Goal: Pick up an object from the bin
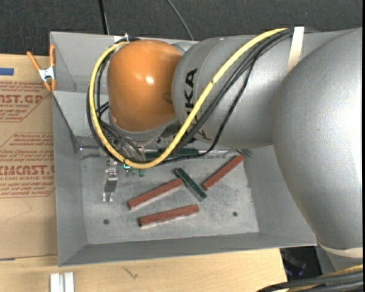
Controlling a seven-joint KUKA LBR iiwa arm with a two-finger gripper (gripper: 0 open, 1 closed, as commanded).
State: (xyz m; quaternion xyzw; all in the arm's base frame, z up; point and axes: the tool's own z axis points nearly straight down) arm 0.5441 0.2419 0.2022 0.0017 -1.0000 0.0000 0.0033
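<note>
My gripper (109,192) reaches down under the arm's wrist to the bin floor at the left, with most of it hidden. Just to its right lies a long red-brown bar (155,194), slanting up to the right. A second red-brown bar (168,215) lies below that one, nearer the front wall. A short dark green bar (190,184) lies across the upper end of the first bar. None of these touches the gripper.
A third red-brown bar (224,171) slants toward the right side of the bin, its top end under the arm. The arm and its orange cover hang over the back half of the bin.
</note>
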